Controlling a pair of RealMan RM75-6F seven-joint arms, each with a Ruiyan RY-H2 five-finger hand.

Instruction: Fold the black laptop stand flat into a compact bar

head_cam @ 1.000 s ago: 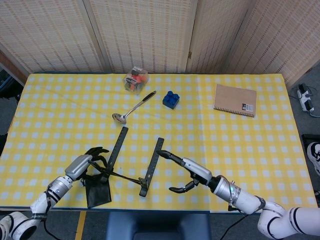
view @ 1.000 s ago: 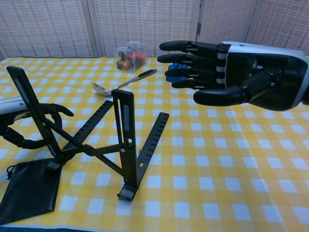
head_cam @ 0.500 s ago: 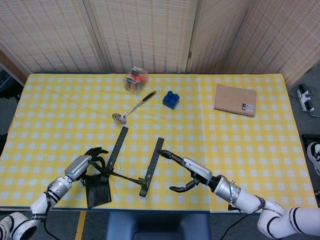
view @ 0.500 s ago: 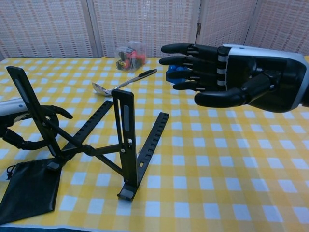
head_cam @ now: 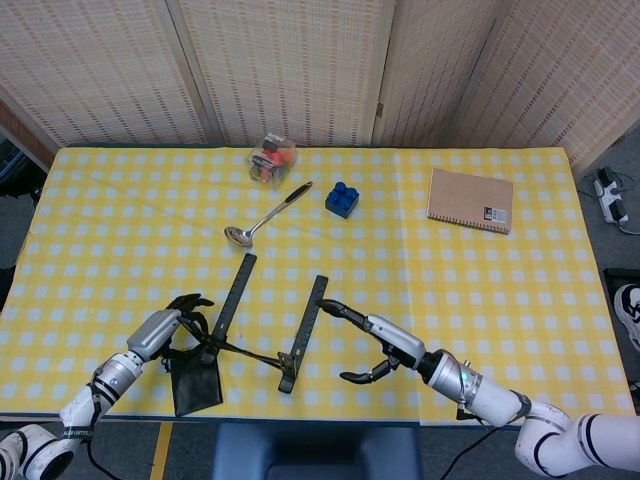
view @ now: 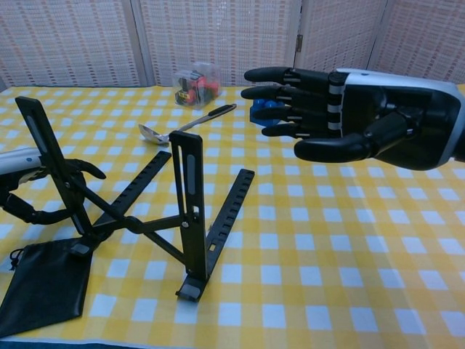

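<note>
On a yellow-checked tablecloth (head_cam: 420, 250), the black laptop stand (view: 156, 211) at lower left of the chest view remains fully spread, slotted metal arms upright; folding is yet to begin. The right hand (view: 349, 123) hovers empty, fingers extended. The left hand (view: 36, 185) curls around one upright arm, above a soft black pouch (view: 43, 283).

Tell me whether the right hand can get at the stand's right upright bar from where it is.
Probably yes. The right hand hangs open just right of the black laptop stand, fingers pointing at its right upright bar, and only bare yellow checked tablecloth shows between them. The left hand sits at the stand's other side.
</note>
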